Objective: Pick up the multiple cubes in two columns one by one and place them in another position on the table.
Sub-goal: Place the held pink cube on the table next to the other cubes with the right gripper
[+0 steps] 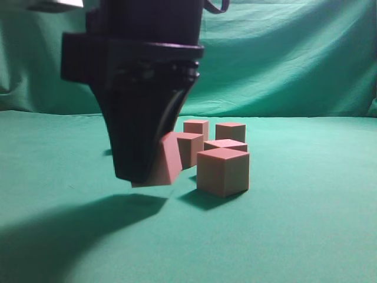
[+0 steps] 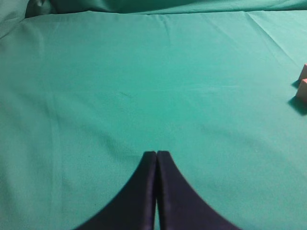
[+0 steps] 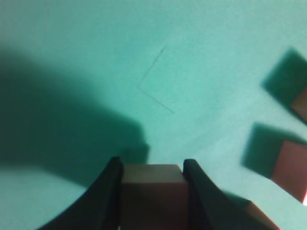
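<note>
Right end effector (image 3: 151, 184) clamped on one small salmon-pink matte cube (image 3: 152, 194), black fingers (image 3: 108, 191) pressed against its two opposite sides. Seen from the exterior camera, held cube (image 1: 165, 162) tilted, lifted clear of the wide green cloth-covered surface (image 1: 306, 236), a dark shadow cast below and to the left of the end effector (image 1: 150, 171). Just beside the end effector on its right — five more salmon-pink cubes (image 1: 222, 171) resting on the surface in a loose cluster, nearest one largest in view, the others behind it; exact touching between them hard to tell. In the right wrist camera, parts of three of these cubes (image 3: 290, 167) at the right edge, each with a dark shadow. Left end effector (image 2: 157, 155) pressed together with nothing between the fingertips, hovering over bare green cloth (image 2: 120, 86) — two cube corners (image 2: 302, 88) far off to its right, at the frame edge.
</note>
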You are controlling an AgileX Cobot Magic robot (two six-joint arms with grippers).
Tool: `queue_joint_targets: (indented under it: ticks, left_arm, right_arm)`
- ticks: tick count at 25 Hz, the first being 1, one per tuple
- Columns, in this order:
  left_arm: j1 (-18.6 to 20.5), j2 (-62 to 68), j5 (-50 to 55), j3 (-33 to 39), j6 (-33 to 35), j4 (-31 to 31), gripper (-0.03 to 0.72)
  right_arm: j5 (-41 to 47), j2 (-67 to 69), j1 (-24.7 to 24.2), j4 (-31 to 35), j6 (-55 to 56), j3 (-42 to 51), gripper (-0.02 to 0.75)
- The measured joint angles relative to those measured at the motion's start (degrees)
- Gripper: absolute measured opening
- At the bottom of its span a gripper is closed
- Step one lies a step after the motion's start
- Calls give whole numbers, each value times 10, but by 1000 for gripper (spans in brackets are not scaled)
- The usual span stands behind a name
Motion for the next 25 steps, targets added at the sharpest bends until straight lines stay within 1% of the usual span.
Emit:
queue_joint_targets:
  ticks: [8,20,21,23,25]
  left_arm:
    - [0,0,0,0,0,0,0]
    - [0,0,0,0,0,0,0]
    - [0,0,0,0,0,0,0]
    - [0,0,0,0,0,0,0]
    - [0,0,0,0,0,0,0]
  right_arm:
    - [-21,20,-6,5,0,0,260]
    - [-21,25,-11,24,0,-1,260]
    - [-21,29,-11,25,0,-1,328]
    - [-21,30,-11,27,0,-1,405]
    - [-21,30,-11,27,0,-1,511]
